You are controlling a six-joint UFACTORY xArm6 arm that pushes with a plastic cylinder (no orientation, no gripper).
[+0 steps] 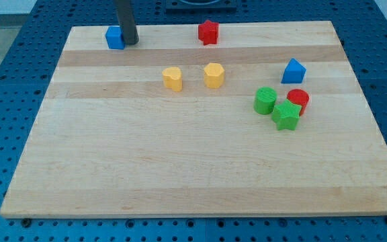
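Board (200,168) pale wood, smooth, matt, visible grain; blue cube (114,37) matt plastic-looking; my tip (130,42) dark, slightly glossy rod.

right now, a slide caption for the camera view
My tip beside a blue cube at the wooden board's top-left corner.

The desk (180,168) is pale wood with lengthwise grain, set on a blue perforated base (5,101). Blocks: blue cube (115,37), red star (208,31), two yellow blocks (173,78) (213,75), blue triangular block (293,70), green cylinder (265,100), red cylinder (298,99), green star (287,115). The rod (125,20) is dark grey.
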